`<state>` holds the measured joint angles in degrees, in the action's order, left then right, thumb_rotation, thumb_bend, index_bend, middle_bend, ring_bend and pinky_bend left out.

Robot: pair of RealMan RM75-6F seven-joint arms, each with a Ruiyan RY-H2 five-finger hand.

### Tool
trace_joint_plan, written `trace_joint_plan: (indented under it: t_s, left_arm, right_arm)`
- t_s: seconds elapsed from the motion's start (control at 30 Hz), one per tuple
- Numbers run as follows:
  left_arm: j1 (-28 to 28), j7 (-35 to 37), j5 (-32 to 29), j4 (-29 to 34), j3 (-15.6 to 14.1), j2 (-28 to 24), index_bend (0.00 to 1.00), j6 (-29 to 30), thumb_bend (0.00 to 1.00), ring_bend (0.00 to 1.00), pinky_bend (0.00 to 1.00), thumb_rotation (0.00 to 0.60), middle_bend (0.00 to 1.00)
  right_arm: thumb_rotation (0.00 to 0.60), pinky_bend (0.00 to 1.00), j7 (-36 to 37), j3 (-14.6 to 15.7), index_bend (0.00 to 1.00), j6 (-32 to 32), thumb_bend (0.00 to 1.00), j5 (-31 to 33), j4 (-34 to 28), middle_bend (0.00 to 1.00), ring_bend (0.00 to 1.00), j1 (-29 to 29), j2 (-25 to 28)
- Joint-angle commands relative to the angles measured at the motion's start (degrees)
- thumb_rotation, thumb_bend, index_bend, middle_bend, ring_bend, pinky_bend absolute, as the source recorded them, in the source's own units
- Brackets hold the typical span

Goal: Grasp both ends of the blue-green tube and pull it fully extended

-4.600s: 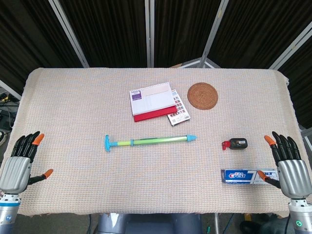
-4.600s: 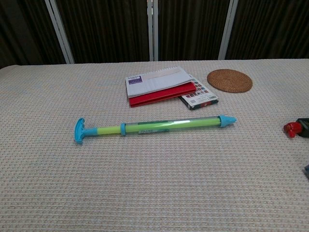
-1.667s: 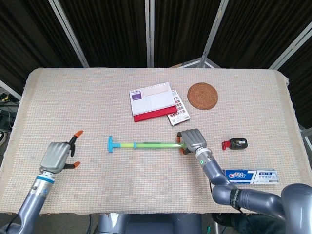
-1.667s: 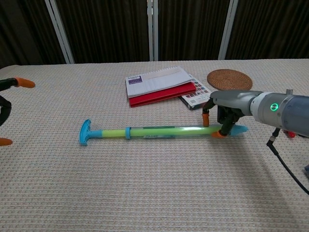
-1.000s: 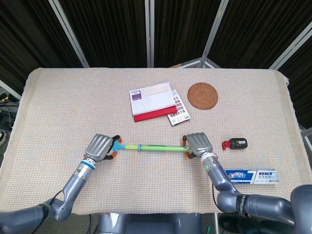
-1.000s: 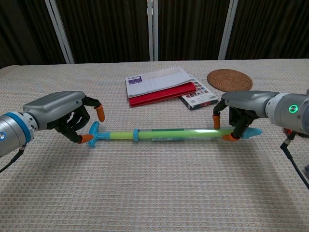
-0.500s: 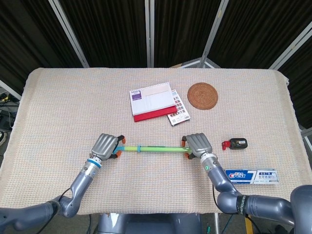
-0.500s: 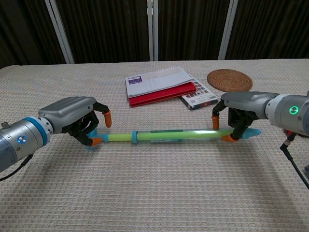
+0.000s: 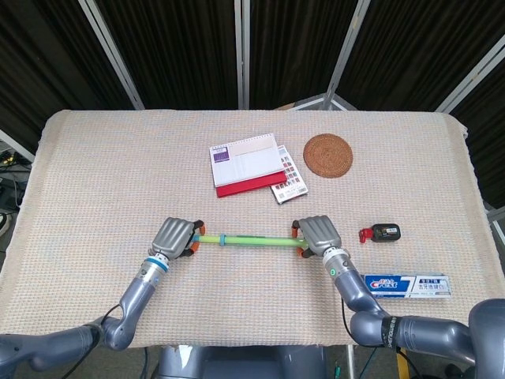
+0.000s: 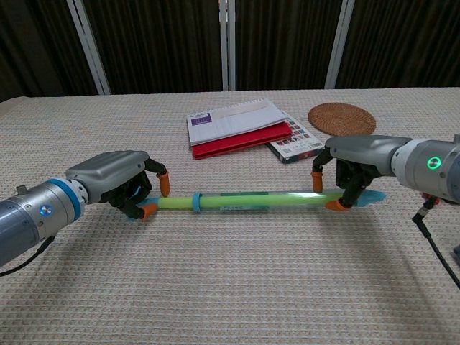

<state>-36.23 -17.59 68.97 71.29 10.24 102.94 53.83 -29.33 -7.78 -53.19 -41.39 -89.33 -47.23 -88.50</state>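
Blue-green tube (image 10: 251, 201) (lying level) gripped by left hand (image 10: 118, 183) and right hand (image 10: 352, 172).

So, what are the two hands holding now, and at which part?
Both hold the blue-green tube: the left hand grips its handle end, the right hand its clear barrel near the pointed tip.

Head looks down; chest low, closer, sharing table (image 9: 95, 174).
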Motion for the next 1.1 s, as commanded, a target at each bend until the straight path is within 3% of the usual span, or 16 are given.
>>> trace_joint_plan:
  t_s: [0.03,0.4,0.67,1.1]
  left_arm:
    - [0.1,-0.1,-0.3,0.3,-0.2,-0.3,0.45,0.0,0.37,0.75,0.96,0.6,0.81]
    - [-0.3,0.3,-1.5,-0.9,-0.3,0.1,0.47,-0.3,0.37,0.75,0.96,0.6,0.81]
    - [-0.5,0.3,-2.0,-1.3,-0.4,0.3,0.7,-0.2,0.47,0.75,0.96,0.6,0.83]
    - [0.2,0.4,-1.8,-0.7,-0.4,-1.9,0.74,1.9,0.48,0.75,0.96,0.6,0.84]
  right_arm:
    - [0.6,1.0,-0.1,0.0,0.66,-0.1,0.42,0.1,0.0,1.0,1.0,0.0,0.0]
    - [0.6,1.0,0.2,0.1,0.66,-0.2,0.42,0.0,0.0,1.0,1.0,0.0,0.1]
    - [0.6,1.0,0.7,0.0,0.66,-0.3,0.43,-0.5,-0.1,1.0,1.0,0.1,0.4]
    - [0.6,1.0,3.1,-0.2,0.67,-1.5,0.43,-2.6,-1.4,1.0,1.0,1.7,3.1]
